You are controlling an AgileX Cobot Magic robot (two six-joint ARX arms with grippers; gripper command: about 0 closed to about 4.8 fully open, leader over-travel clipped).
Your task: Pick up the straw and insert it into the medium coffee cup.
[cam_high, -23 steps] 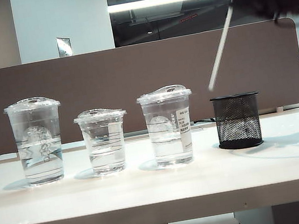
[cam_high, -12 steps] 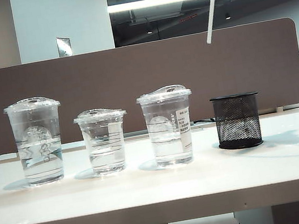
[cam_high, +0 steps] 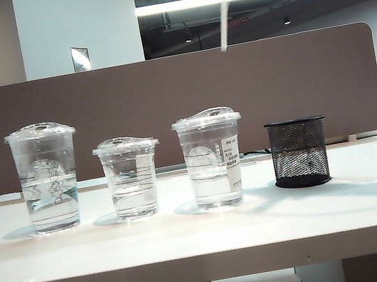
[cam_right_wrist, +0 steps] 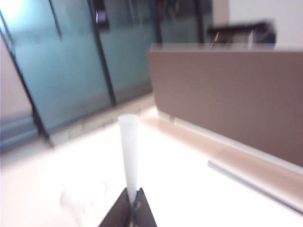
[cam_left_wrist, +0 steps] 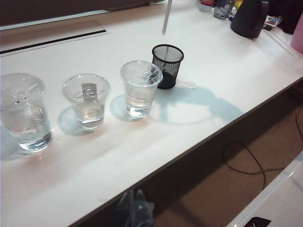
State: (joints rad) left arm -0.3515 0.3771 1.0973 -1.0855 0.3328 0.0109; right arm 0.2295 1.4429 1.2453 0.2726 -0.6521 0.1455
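The right pincer (cam_right_wrist: 130, 201) is clamping the straw (cam_high: 223, 12) above the medium coffee cup (cam_high: 212, 159), seemingly carrying; next, lowering into its lid. The left pincer (cam_left_wrist: 134, 208) is idling, shut and empty.

free: air above my labelled cup (cam_high: 212, 159) open, straw (cam_high: 225, 15) hangs high over it | blockers: small cup (cam_high: 130, 177) just beside, mesh pot (cam_high: 300, 152) near on other side | desk (cam_high: 190, 238) front edge bare | right gripper (cam_right_wrist: 131, 201) clamps straw

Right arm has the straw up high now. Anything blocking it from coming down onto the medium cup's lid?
Probably not. The straw, shut in the right gripper, hangs above the medium coffee cup; nothing lies between them, and the mesh holder stands aside.
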